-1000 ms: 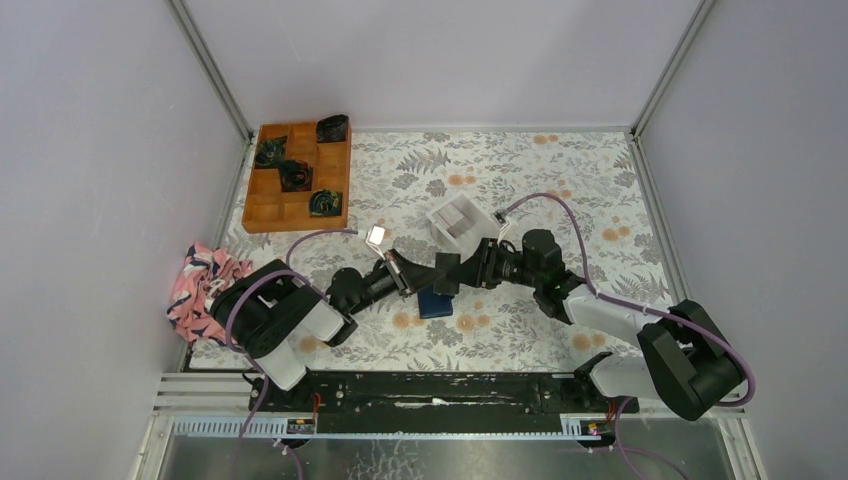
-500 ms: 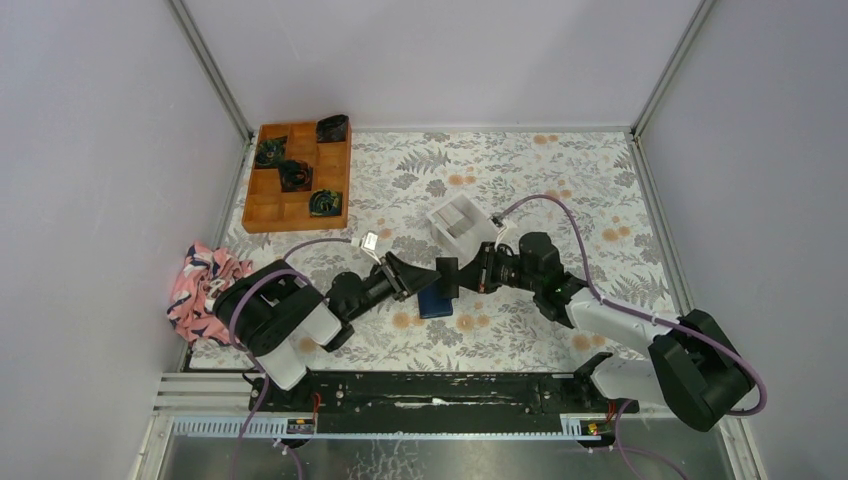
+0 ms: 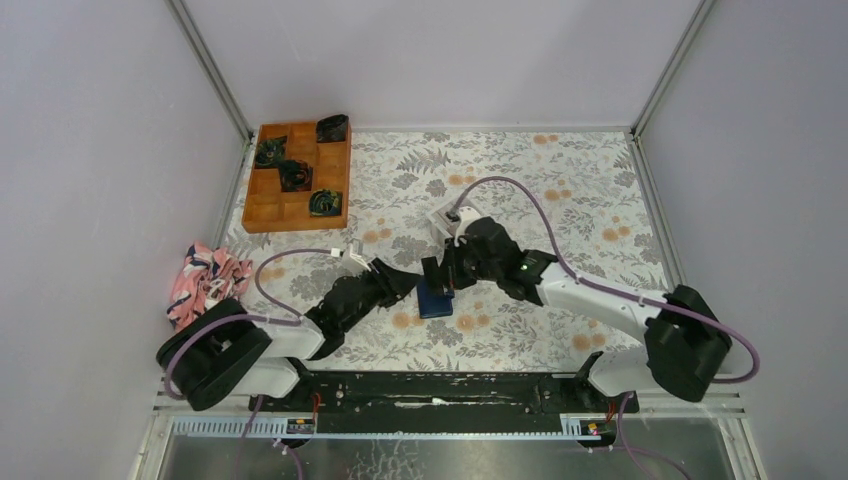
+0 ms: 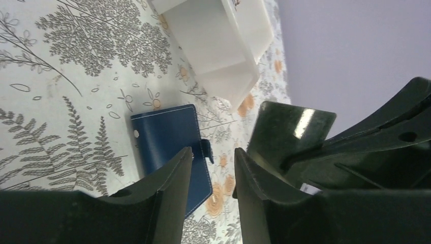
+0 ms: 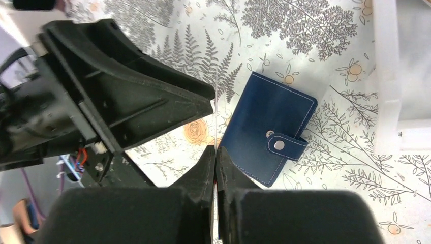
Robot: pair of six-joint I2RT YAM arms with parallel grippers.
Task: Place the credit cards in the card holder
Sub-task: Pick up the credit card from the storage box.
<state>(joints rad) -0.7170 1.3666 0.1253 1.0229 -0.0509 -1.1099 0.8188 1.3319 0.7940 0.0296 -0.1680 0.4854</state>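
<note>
One card has just changed hands. Far left, a pink cloth (image 3: pixel 205 280) is bunched at the edge of the worktop (image 3: pixel 560 180), with the orange tray (image 3: pixel 262 215) beyond it. The jaws of the left arm (image 3: pixel 350 300), pinched tight a second ago, now stand narrowly parted with nothing between them. Just past them the card holder (image 5: pixel 267 127) lies flat on the worktop, navy side up, its strap unsnapped. The jaws of the right arm (image 3: pixel 600 300), parted a second ago, are now clamped on the dark card (image 4: pixel 290 127), holding it on edge just beside the holder. The white box (image 4: pixel 218 46) stands right behind. So the card is in the right arm's keeping, I'd say, but the holder needs opening before it can go in.
</note>
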